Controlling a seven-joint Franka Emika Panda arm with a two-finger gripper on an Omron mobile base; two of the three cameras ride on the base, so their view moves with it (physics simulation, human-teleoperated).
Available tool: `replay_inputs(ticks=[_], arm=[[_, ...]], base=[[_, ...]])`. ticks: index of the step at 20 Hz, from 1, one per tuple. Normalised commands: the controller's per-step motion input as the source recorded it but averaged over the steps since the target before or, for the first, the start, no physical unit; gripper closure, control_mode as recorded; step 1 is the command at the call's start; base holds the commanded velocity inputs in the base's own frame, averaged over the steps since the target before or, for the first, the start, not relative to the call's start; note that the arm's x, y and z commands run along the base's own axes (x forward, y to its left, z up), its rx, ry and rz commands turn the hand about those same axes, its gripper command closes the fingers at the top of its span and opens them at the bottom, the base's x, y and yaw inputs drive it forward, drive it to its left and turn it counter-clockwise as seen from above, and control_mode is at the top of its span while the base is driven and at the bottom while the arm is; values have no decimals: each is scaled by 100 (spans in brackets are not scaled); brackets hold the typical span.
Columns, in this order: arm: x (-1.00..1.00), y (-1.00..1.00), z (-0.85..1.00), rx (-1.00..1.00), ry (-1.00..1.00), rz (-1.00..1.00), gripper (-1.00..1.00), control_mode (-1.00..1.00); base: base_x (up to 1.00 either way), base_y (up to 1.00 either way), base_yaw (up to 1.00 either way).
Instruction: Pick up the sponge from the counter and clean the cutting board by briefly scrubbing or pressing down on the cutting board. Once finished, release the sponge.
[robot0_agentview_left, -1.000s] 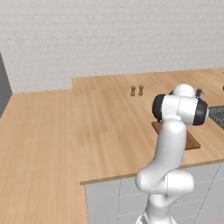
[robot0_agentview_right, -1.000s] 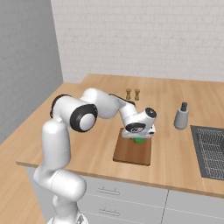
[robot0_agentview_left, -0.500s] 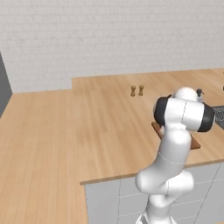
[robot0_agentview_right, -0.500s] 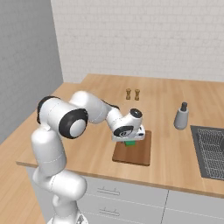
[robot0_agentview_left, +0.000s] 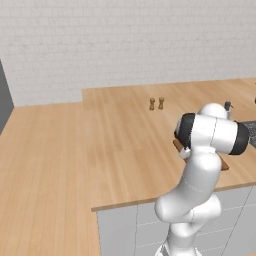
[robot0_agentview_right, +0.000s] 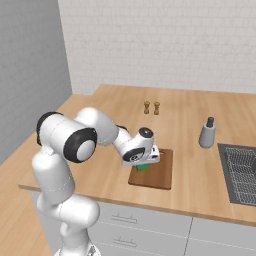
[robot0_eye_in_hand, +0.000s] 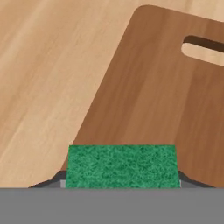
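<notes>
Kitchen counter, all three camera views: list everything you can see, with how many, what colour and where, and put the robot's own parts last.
counter: one, light wood planks, across the scene over grey cabinet fronts.
cutting board: one, dark reddish-brown, flat near the counter's front edge; the hand view shows a handle slot at one end.
sponge: one, bright green, between the gripper's fingers over the near-left part of the board.
shakers: two, small brown, side by side toward the back of the counter.
bottle: one, grey with a dark top, upright to the right of the board.
sink: one, dark grey, set into the counter at far right.
wall: white brick behind the counter.
gripper: one, white with dark fingers, shut on the sponge above the board.
</notes>
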Motion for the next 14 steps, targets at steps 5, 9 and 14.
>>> replay_inputs(ticks=[5, 9, 14], arm=[[-12, -2, -100, -2, 11, 0, 100, -100], [-11, -13, -90, -2, 5, 0, 100, -100], [-33, -39, -63, 0, 0, 0, 100, -100]], base=[[0, 0, 0], [0, 0, 0], [0, 0, 0]])
